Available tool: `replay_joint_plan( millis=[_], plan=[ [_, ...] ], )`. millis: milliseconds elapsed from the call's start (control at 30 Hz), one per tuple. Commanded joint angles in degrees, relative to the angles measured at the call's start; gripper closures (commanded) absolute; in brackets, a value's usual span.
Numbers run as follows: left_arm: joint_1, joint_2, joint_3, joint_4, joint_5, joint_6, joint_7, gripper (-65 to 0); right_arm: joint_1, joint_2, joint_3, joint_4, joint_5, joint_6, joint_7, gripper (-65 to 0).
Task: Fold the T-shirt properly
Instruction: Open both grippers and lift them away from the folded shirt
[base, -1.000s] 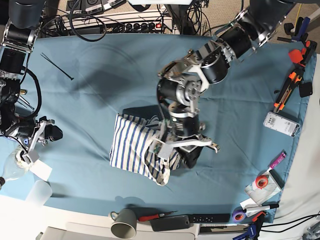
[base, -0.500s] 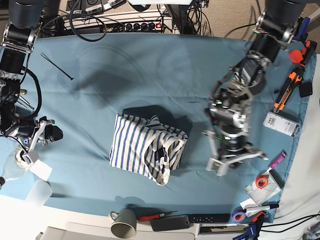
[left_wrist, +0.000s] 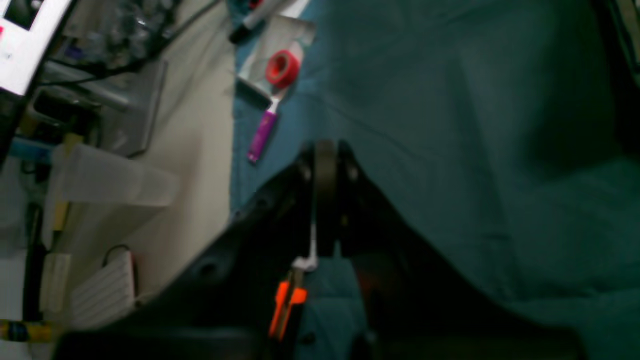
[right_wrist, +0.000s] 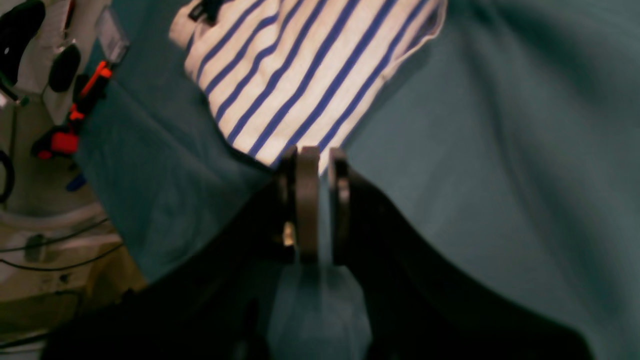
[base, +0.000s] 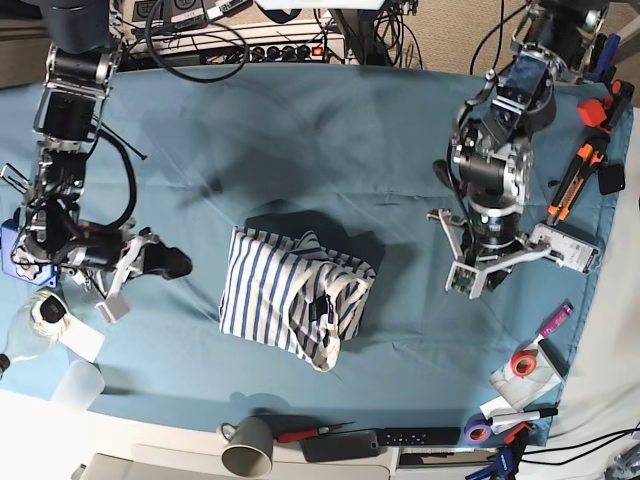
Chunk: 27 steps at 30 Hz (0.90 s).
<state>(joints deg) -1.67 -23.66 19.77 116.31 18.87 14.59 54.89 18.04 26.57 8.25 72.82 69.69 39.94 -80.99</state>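
The T-shirt (base: 295, 293), white with thin blue stripes, lies folded into a small bundle in the middle of the teal cloth (base: 300, 150). Neither gripper touches it. My left gripper (base: 488, 268) hangs over bare cloth well to the shirt's right; in the left wrist view its fingers (left_wrist: 325, 165) are pressed together with nothing between them. My right gripper (base: 172, 263) is a short way left of the shirt. In the right wrist view the right gripper (right_wrist: 317, 165) points at the near edge of the T-shirt (right_wrist: 310, 75), fingers almost together and holding nothing.
A grey mug (base: 250, 446) and black tools sit at the front edge. Orange-handled tools (base: 575, 180), a white device (base: 565, 248), a red tape roll (base: 520, 363) and a purple marker (left_wrist: 262, 135) line the right side. A plastic cup (base: 82, 380) stands front left.
My left arm has let go of the shirt and swung away right and back. My right arm has come in from the left edge toward the shirt. The shirt stays folded.
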Motion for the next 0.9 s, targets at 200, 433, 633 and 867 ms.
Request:
replay_joint_plan(
  millis=[200, 433, 633, 867],
  plan=[
    [6.1, -0.3, -0.5, 7.5, 2.4, 0.3, 0.3, 0.0, -5.3, 0.9, 0.5, 9.8, 1.2, 0.1, 1.0, -4.0],
    [11.0, -0.3, -1.2, 8.0, 4.0, 0.3, 0.2, 0.0, -13.0, 0.9, 0.5, 20.7, -2.3, 0.1, 1.0, -4.0],
    [15.5, -0.3, -7.4, 8.0, 1.7, 0.3, 0.2, 0.0, -19.8, 0.9, 1.1, 26.4, -3.5, 0.1, 1.0, -4.0],
    [20.9, -0.3, -14.3, 8.1, -4.6, -2.7, -0.1, 0.0, -28.6, -0.5, 8.8, 33.8, -3.0, 0.1, 1.0, -4.0]
  ],
)
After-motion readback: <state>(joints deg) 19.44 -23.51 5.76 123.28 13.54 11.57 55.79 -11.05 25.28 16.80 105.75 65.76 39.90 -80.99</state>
